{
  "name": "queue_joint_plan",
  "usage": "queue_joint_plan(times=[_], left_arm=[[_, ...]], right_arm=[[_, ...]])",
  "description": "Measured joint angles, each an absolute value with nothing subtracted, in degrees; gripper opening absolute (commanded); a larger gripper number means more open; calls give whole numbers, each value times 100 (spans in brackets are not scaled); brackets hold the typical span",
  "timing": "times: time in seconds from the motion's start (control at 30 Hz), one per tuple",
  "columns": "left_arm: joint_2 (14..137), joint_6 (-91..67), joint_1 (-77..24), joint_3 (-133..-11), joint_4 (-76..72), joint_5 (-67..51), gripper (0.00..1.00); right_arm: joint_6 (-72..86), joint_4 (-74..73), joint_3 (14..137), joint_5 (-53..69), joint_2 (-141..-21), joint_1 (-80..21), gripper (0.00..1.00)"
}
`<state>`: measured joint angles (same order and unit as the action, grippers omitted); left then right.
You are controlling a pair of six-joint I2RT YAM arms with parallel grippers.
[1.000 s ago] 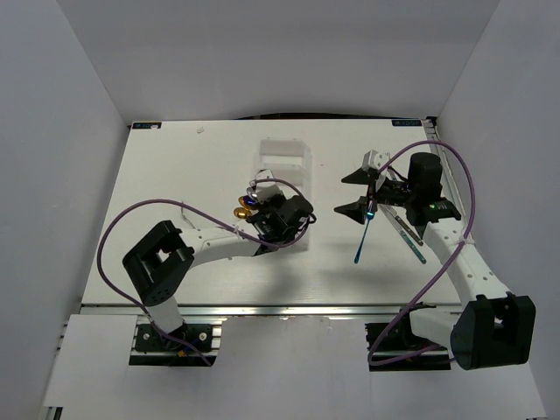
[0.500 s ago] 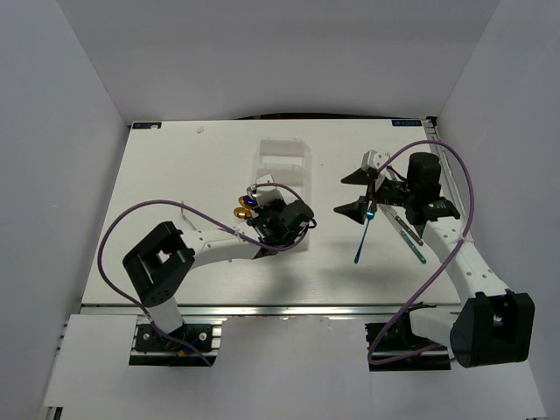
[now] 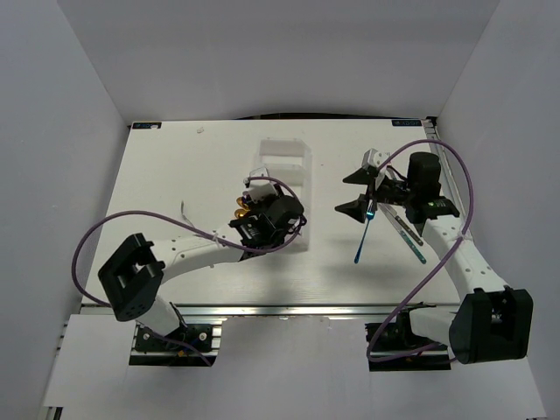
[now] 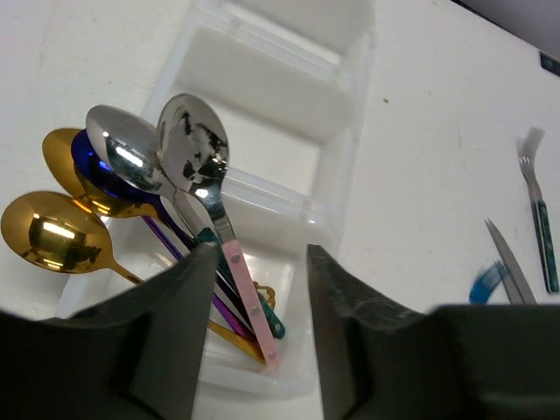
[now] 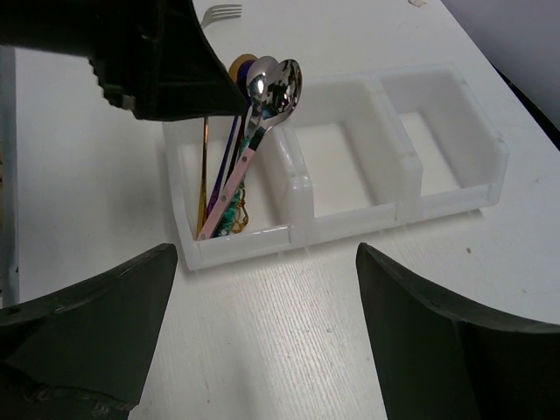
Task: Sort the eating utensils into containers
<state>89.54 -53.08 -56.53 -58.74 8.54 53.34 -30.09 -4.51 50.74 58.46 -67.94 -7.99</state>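
Note:
The translucent white tray (image 3: 289, 157) lies mid-table, also in the left wrist view (image 4: 289, 87) and the right wrist view (image 5: 350, 214). Several spoons (image 4: 188, 149), gold, blue and silver, stand in its nearest compartment, bowls leaning over the left wall; they also show in the right wrist view (image 5: 262, 96). My left gripper (image 4: 262, 254) is open right over them (image 3: 262, 210), its jaws either side of a pink spoon handle (image 4: 249, 293). My right gripper (image 3: 357, 192) is open and empty (image 5: 265, 258), right of the tray. A blue utensil (image 3: 361, 238) lies on the table by it.
A knife (image 4: 512, 271) and a teal-handled fork (image 4: 540, 223) lie on the table right of the blue utensil, under my right arm (image 3: 409, 234). A small silver fork (image 3: 185, 210) lies left of the tray. Purple cables loop over both arms.
My left arm's elbow and shoulder have swung left and toward the near edge, and its gripper has shifted slightly left over the spoon compartment. The right arm has barely moved.

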Motion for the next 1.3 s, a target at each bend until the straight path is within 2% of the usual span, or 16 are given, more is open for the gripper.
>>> queue_joint_plan(times=[0.07,0.1,0.23,0.37,0.47,0.63,0.83,1.03,1.13,1.23,1.3], left_arm=[[8696,-4877,-5653,-5874,847,5087,64],[8571,-4648,-5653,-5874,816,4945,72],[7865,-3489,-5610,-5706,615,4121,83],[6960,-2532,-5299,-5395,685,3138,91],[6340,-2051,-4681,-5262,902,2443,95],[5730,-1470,-3778,-5131,1184,1730,98],[5601,-982,-3728,-4628,1350,1603,98],[5371,-705,-3710,-4311,1437,1776,98],[5098,-642,-3706,-4274,1437,1925,98],[4797,-593,-3686,-4259,1400,2047,98],[4687,-576,-3686,-4259,1363,2084,98]], right_arm=[[-2995,-464,5076,5769,-6814,-770,89],[-2991,-478,5076,5710,-6834,-760,89],[-2958,-777,5081,5260,-6941,-757,89],[-2998,-1319,5083,4300,-6980,-819,89],[-2910,-1688,5085,3422,-6980,-869,89],[-2491,-2250,5085,2244,-6980,-921,89],[-1918,-2517,5085,1227,-7091,-1087,89],[-1492,-2692,5120,849,-7655,-1131,89],[-1280,-2722,5177,727,-7968,-1142,84],[-1129,-2720,5216,633,-8221,-1168,72],[-1079,-2718,5218,609,-8350,-1177,68]])
